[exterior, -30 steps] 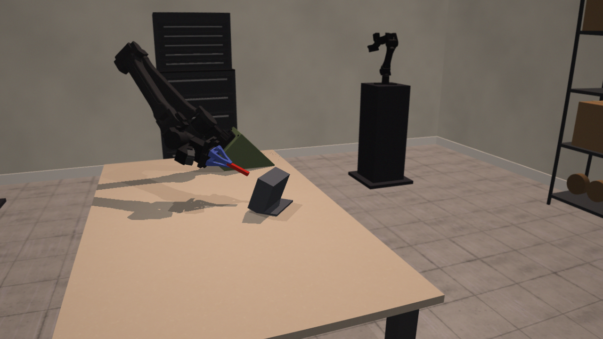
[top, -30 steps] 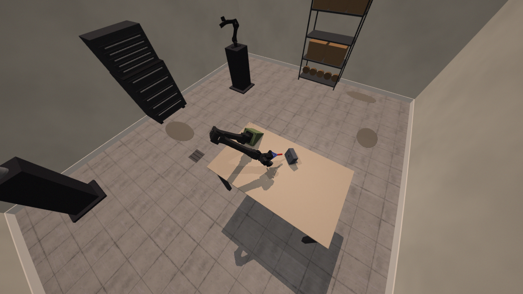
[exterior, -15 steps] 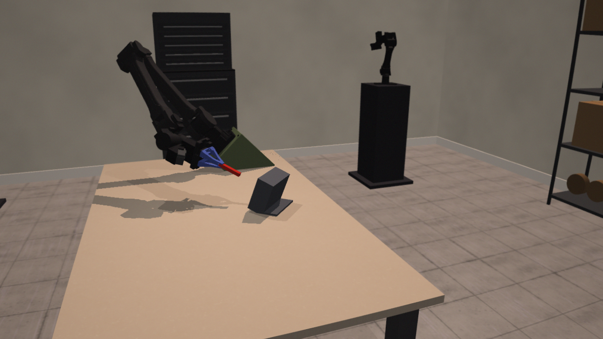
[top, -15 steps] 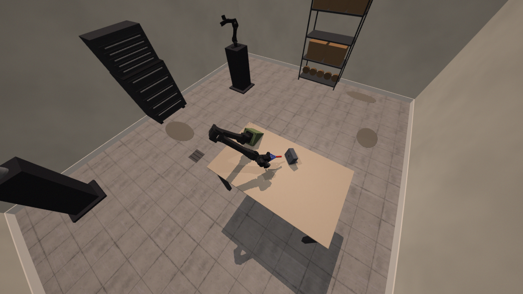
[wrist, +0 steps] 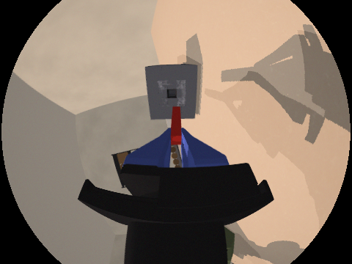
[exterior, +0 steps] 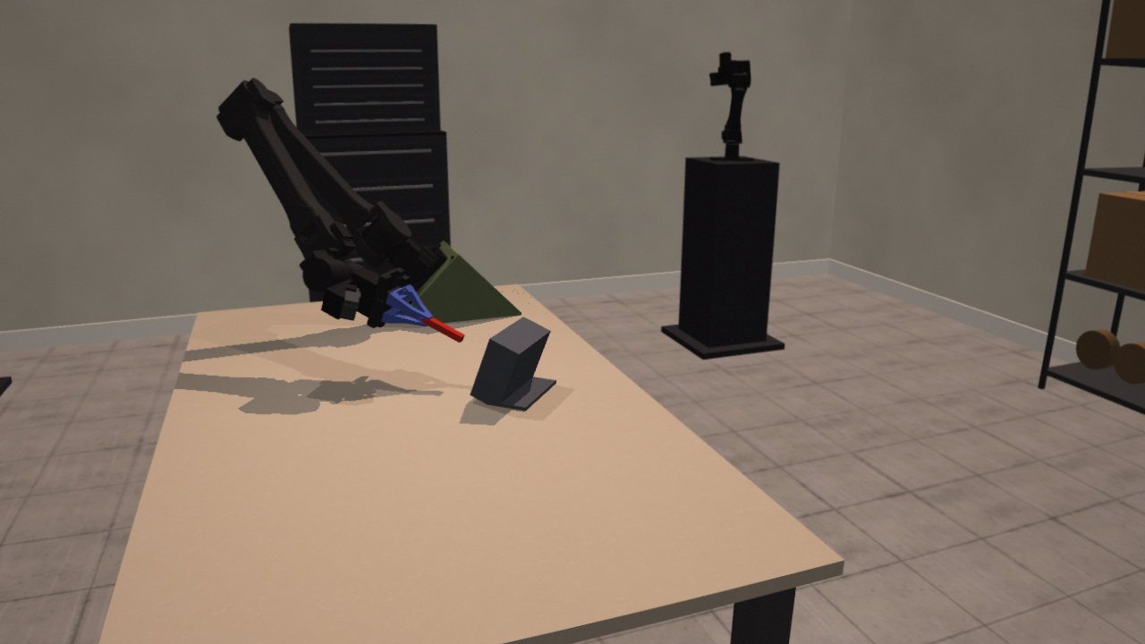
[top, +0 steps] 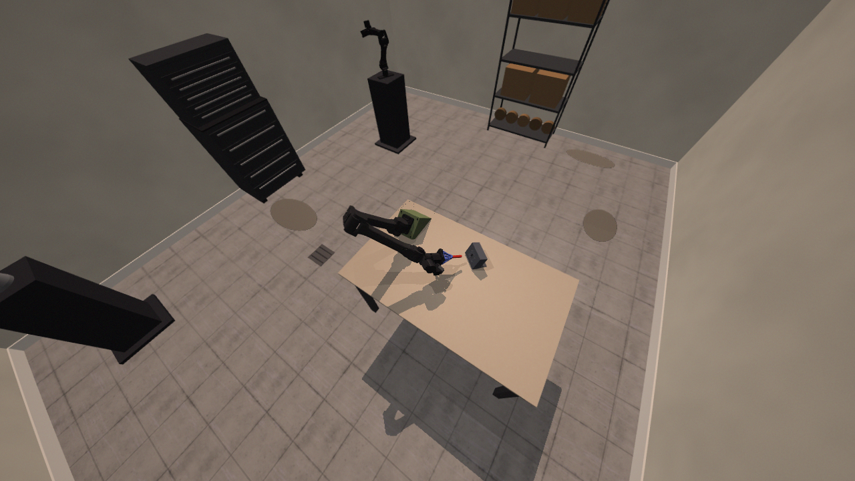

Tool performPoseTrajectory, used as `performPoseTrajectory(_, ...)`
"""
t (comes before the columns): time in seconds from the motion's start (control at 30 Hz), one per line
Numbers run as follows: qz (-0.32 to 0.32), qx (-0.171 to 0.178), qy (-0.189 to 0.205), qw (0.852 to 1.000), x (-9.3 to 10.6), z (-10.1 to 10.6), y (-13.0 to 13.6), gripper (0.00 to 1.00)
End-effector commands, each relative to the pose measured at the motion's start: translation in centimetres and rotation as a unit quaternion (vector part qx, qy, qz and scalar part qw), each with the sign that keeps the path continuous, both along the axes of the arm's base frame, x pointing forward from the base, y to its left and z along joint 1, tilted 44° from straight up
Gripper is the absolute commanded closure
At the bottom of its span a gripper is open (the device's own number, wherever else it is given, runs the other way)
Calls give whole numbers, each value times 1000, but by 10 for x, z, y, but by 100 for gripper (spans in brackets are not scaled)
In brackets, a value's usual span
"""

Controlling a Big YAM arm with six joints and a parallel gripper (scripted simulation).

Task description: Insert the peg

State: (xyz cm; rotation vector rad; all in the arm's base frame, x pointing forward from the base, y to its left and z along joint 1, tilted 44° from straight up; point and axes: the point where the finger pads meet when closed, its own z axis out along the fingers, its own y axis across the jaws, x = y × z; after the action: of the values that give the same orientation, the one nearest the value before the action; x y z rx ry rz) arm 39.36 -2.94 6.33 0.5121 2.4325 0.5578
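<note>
My gripper [exterior: 410,309] has blue fingers and is shut on the red peg [exterior: 444,329], which sticks out from the fingertips and slopes down toward the grey sloped panel [exterior: 511,361]. The peg's tip is a short way from the panel's face, not touching it. In the wrist view the peg [wrist: 176,125] points up at the panel [wrist: 172,91], its tip just below the dark square hole [wrist: 171,94]. From above, the gripper [top: 445,256] and peg [top: 456,255] are just left of the panel [top: 477,254].
A green wedge-shaped box [exterior: 460,290] stands behind the arm at the table's far edge. The panel stands on a flat base plate [exterior: 528,391]. A black pedestal with another arm [exterior: 726,248], a drawer cabinet [exterior: 372,136] and a shelf rack [top: 541,65] stand off the table.
</note>
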Motion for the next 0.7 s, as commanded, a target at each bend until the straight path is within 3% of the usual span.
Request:
performPoseTrajectory(0.0, 9, -2, -16, 1000, 15, 6, 8, 100)
performPoseTrajectory(0.67, 9, -2, -16, 1000, 45, -3, 16, 100)
